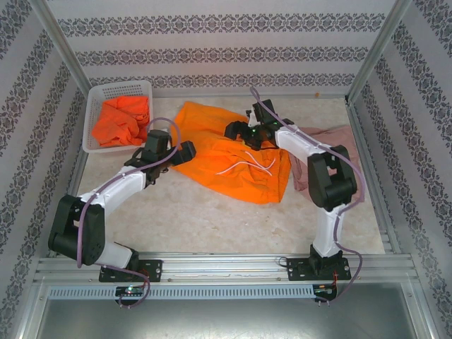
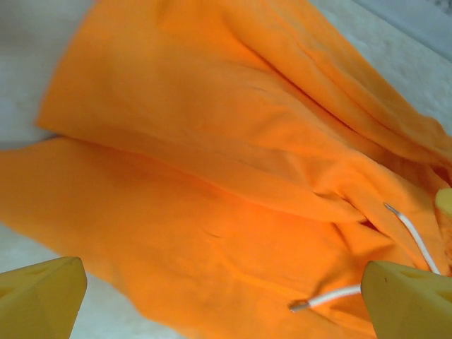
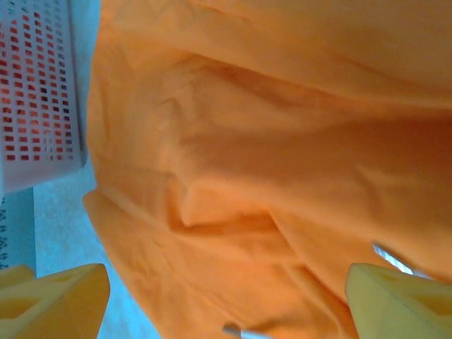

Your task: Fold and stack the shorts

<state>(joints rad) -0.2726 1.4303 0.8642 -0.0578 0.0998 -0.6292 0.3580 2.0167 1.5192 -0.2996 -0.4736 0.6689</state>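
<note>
A bright orange pair of shorts point(image 1: 226, 159) lies spread and wrinkled in the middle of the table, its white drawstring point(image 1: 247, 166) on top. My left gripper point(image 1: 185, 151) hovers at the pair's left edge, open, with the cloth point(image 2: 212, 183) below its yellow fingers point(image 2: 42, 296) and nothing between them. Over the pair's far edge my right gripper point(image 1: 236, 131) is open too, above folds of the cloth point(image 3: 268, 162). A dusty pink pair point(image 1: 339, 141) lies at the right, partly hidden under the right arm. More orange shorts point(image 1: 123, 119) sit bunched in the basket.
The white perforated basket point(image 1: 95, 106) stands at the far left corner; its wall point(image 3: 39, 92) is close to the orange cloth in the right wrist view. Patterned walls and metal posts enclose the table. Bare tabletop point(image 1: 212, 219) stretches in front of the shorts.
</note>
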